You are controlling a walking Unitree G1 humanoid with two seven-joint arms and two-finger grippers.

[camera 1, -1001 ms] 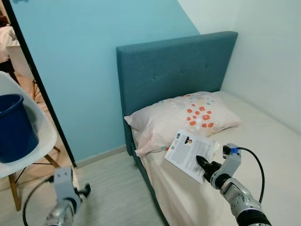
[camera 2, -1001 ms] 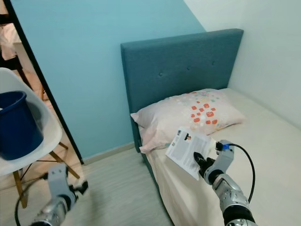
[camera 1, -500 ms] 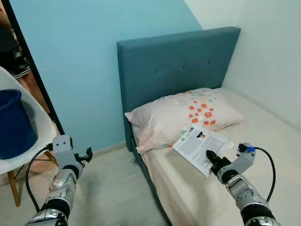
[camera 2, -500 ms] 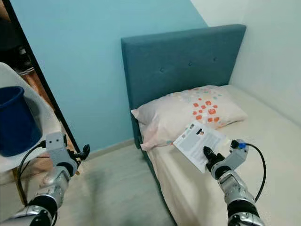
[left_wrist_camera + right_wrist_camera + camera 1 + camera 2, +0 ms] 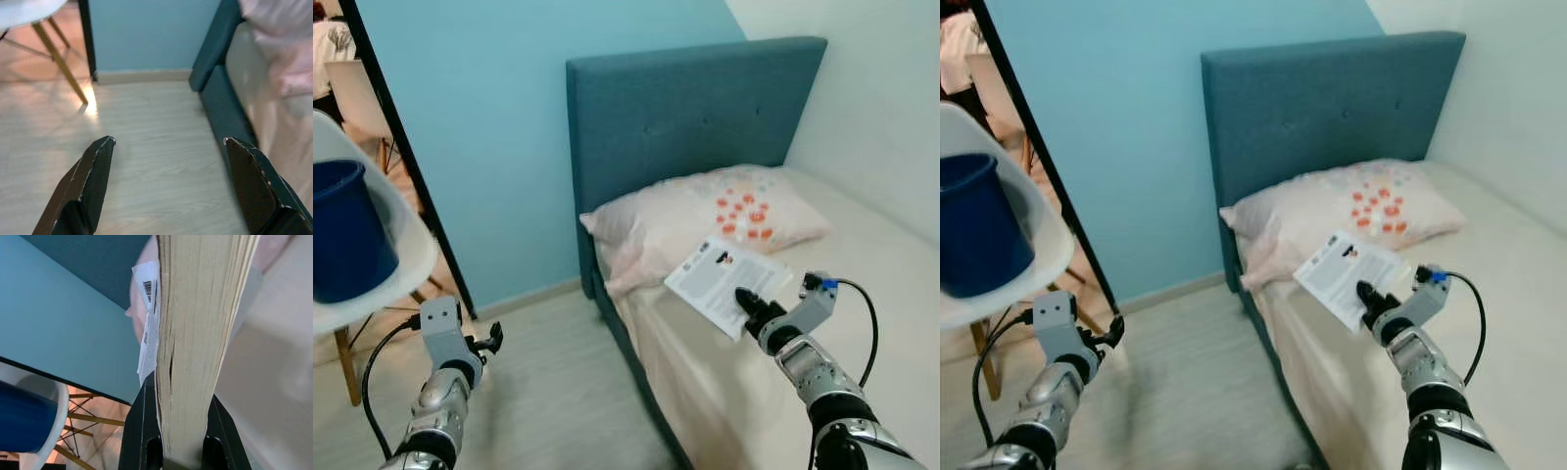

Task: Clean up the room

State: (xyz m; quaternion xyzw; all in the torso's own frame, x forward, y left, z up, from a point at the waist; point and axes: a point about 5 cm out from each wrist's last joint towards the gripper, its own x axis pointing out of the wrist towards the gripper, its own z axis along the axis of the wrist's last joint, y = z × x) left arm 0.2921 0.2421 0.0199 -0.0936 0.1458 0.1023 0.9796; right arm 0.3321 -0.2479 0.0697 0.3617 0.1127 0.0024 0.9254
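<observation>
While the left gripper [image 5: 166, 188] hangs spread above the floor [image 5: 146, 127], the right gripper [image 5: 751, 305] clamps what looks like a book [image 5: 720, 281] over the bed [image 5: 901, 284].

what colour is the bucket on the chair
Dark blue; the bucket sits on a white chair, showing best in the right eye view.

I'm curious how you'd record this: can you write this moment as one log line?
right gripper: shut on book, above bed | left gripper: open, over floor | pillow: at headboard
</observation>
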